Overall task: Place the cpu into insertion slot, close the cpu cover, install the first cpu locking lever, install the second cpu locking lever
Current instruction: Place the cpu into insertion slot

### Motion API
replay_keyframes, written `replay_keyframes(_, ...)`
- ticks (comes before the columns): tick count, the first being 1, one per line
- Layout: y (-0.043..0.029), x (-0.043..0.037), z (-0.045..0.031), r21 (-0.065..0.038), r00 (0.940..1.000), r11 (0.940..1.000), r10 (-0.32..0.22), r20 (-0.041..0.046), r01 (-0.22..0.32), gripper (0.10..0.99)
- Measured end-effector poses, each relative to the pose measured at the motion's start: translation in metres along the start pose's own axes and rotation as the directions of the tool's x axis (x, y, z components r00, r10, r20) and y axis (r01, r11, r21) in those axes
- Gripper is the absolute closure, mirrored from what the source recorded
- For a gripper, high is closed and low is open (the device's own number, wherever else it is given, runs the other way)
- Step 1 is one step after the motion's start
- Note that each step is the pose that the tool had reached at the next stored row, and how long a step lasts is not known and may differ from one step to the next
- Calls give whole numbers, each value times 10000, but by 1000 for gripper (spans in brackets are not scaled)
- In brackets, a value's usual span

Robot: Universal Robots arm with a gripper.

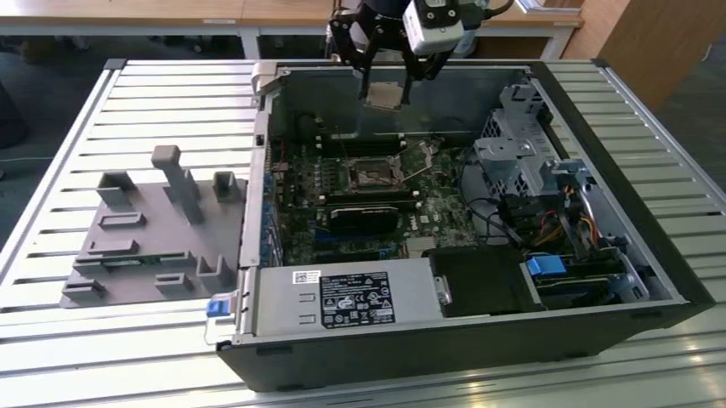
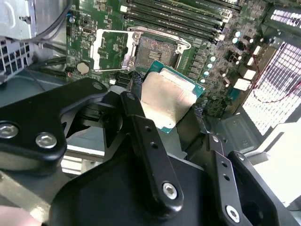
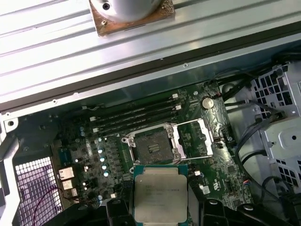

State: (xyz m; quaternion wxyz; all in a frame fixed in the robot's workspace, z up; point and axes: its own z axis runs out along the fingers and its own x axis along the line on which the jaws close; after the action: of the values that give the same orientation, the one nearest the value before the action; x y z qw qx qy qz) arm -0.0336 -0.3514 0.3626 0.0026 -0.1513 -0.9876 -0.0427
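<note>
The gripper (image 2: pixel 167 101) is pinching the cpu (image 2: pixel 167 96) by its edges, holding it level above the board. The insertion slot (image 3: pixel 151 147) is sitting bare since the cpu cover (image 3: pixel 209 143) is flipped open.

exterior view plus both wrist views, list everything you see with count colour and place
cpu: 1, silver face with green rim, held above the open case
insertion slot: 1, silver frame with dark centre, empty, on the motherboard
cpu cover: 1, silver frame, swung open beside the slot
motherboard: 1, green, on the case floor
long card: 1, black, on the board near the slot
power supply: 1, grey with a dark label, at the case's near edge
computer case: 1, black and grey, lying open on the table
fixture: 1, grey, at the exterior view's left of the case
table: 1, silver-grey, slatted, under everything
claw: 1, black, shut on the cpu's edges
</note>
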Motion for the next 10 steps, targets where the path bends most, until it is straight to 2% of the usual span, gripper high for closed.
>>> replay_keyframes(10, 12, 4, 6, 32, 9950, 9951, 991, 103, -991, 541)
